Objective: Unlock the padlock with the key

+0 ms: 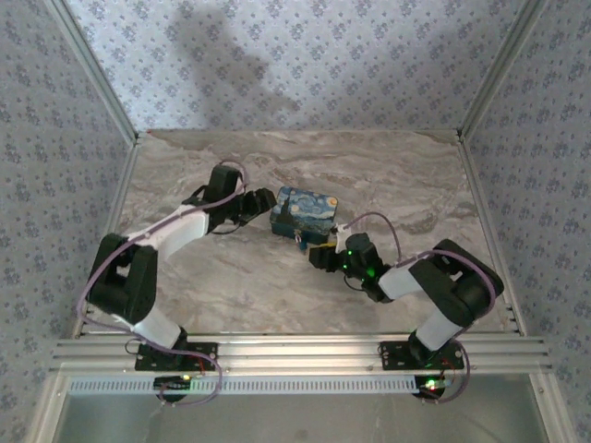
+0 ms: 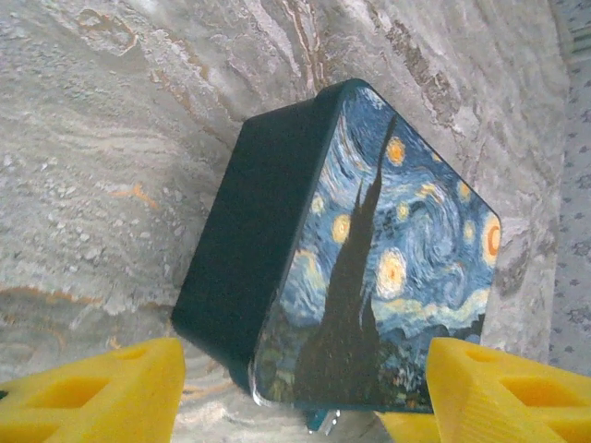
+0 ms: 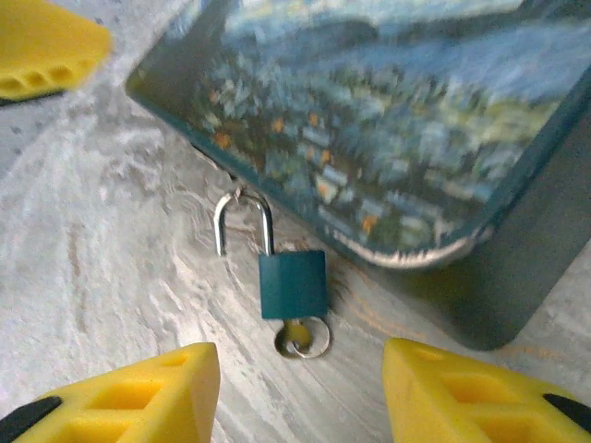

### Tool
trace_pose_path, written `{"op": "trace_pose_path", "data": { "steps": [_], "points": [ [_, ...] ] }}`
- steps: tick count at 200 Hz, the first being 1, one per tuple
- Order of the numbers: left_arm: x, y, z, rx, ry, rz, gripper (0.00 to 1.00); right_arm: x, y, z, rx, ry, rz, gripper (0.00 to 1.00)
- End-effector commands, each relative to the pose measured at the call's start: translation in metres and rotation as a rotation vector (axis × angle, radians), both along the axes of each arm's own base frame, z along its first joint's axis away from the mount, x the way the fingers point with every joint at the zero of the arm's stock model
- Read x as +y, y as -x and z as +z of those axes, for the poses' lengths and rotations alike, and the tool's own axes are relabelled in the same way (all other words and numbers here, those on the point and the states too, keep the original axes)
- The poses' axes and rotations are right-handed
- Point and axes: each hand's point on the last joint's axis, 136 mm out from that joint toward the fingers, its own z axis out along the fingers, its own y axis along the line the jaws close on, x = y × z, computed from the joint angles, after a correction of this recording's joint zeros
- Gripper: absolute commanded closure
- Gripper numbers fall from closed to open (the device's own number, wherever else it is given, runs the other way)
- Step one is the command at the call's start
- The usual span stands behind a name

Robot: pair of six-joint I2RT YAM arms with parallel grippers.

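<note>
Lying just ahead of the parted right claw (image 3: 297,367), padlock (image 3: 292,284) with key (image 3: 302,337), left claw (image 2: 305,369) parted

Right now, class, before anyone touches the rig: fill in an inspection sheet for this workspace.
Surface: grey-veined marble-look tabletop.
Job's things: small teal metal padlock, shackle hooked at the edge of the starry-night painted rectangular box, one shackle leg out of the body; tiny silvery ringed key in its underside.
Clutter: nothing seen.
Grippers: left claw open, straddling the box's corner; right claw open, flanking the padlock, not touching.
Cables: lilac cable looped along each arm.
Surroundings: blue floral-patterned walls; aluminium rail at the near edge.
</note>
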Motion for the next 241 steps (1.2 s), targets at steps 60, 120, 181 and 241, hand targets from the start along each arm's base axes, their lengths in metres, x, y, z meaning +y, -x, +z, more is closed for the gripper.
{"op": "trace_pose_path", "data": {
  "steps": [60, 120, 181, 241],
  "points": [
    [-0.016, 0.008, -0.058, 0.144, -0.084, -0.151, 0.38, 0.008, -0.018, 0.026, 0.012, -0.084, 0.066, 0.46],
    [-0.008, 0.041, -0.086, 0.207, -0.097, -0.117, 0.41, 0.0, -0.045, 0.022, 0.015, -0.081, 0.066, 0.45],
    [-0.006, 0.056, -0.081, 0.193, -0.087, -0.093, 0.4, -0.015, -0.051, 0.014, 0.052, -0.118, 0.03, 0.44],
    [-0.007, 0.043, -0.018, 0.052, -0.075, -0.087, 0.39, -0.018, -0.033, 0.02, 0.042, -0.138, 0.077, 0.47]
  ]
}}
